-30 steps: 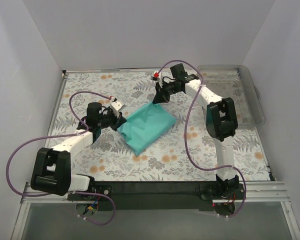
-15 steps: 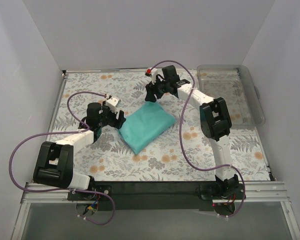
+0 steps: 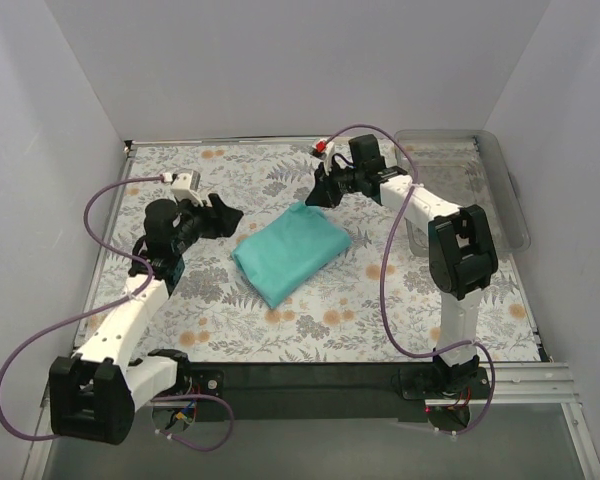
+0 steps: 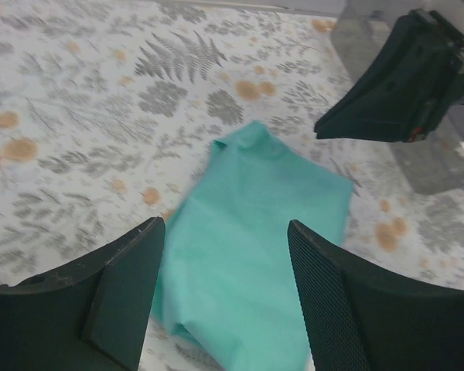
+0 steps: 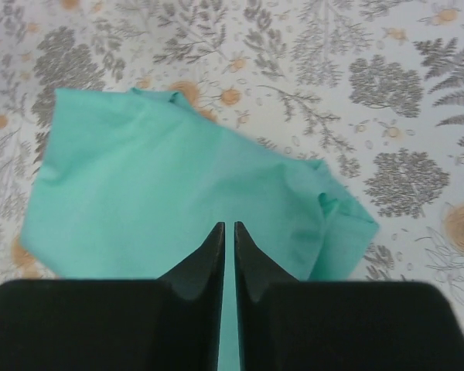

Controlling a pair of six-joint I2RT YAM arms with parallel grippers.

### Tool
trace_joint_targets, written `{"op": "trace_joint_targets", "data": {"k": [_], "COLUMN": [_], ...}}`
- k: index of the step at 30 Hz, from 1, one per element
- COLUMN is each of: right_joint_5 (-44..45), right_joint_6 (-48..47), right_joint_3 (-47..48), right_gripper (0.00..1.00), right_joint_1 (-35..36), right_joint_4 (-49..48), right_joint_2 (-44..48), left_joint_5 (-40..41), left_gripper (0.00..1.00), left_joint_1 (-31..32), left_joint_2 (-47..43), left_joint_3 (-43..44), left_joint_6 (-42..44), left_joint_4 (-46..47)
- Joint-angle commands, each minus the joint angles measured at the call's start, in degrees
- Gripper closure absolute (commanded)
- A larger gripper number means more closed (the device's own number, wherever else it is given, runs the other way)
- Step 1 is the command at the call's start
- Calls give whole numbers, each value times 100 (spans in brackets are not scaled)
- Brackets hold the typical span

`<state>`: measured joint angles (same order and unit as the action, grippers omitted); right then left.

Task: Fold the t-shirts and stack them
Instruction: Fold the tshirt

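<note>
One teal-green t-shirt (image 3: 290,250) lies folded into a slanted rectangle on the flowered table (image 3: 400,300), and no gripper touches it. My left gripper (image 3: 220,215) hovers just left of it, open. The left wrist view shows the t-shirt (image 4: 255,232) below and beyond the spread fingers (image 4: 325,301) of the left gripper (image 4: 224,226). My right gripper (image 3: 318,192) hangs above the shirt's far corner. In the right wrist view the right gripper (image 5: 228,226) has its jaws almost together, with nothing between them, above the t-shirt (image 5: 155,178).
A clear plastic bin (image 3: 510,190) stands at the back right corner, also in the left wrist view as the bin (image 4: 437,162) behind the right gripper (image 4: 394,85). White walls close in the table on three sides. Purple cables loop off both arms.
The left gripper let go of the shirt's left edge, opened and drew back left. The right gripper released the far corner, lifted slightly right, and its jaws came nearly together again.
</note>
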<state>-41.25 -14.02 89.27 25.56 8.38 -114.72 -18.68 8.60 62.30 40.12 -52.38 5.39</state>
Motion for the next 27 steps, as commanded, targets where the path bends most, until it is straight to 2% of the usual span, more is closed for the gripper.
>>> {"op": "trace_joint_targets", "data": {"k": [1, 3, 6, 10, 21, 27], "right_joint_5": [-1191, -1314, -1254, -1148, -841, -770], "right_joint_6": [-242, -215, -171, -206, -162, -171], "right_joint_3": [-295, -384, -674, -964, -1079, -1114], "right_gripper": [88, 88, 88, 88, 87, 86], "right_joint_1": [1, 1, 1, 1, 1, 1], "right_joint_4": [259, 383, 489, 585, 647, 647], "right_joint_2": [151, 125, 177, 292, 204, 178], "left_joint_5": [-610, -576, -242, -180, 197, 127], "left_gripper": [43, 43, 44, 43, 39, 38], "left_joint_1": [1, 1, 1, 1, 1, 1], "left_joint_2": [-437, -683, -877, -1001, -588, -167], "left_joint_3": [-547, -986, -1277, -1910, -2201, -2316], "left_joint_6": [-1597, -2220, -2653, -3260, -4051, -4403], "left_joint_4": [-512, -390, -460, 6, 516, 1069]}}
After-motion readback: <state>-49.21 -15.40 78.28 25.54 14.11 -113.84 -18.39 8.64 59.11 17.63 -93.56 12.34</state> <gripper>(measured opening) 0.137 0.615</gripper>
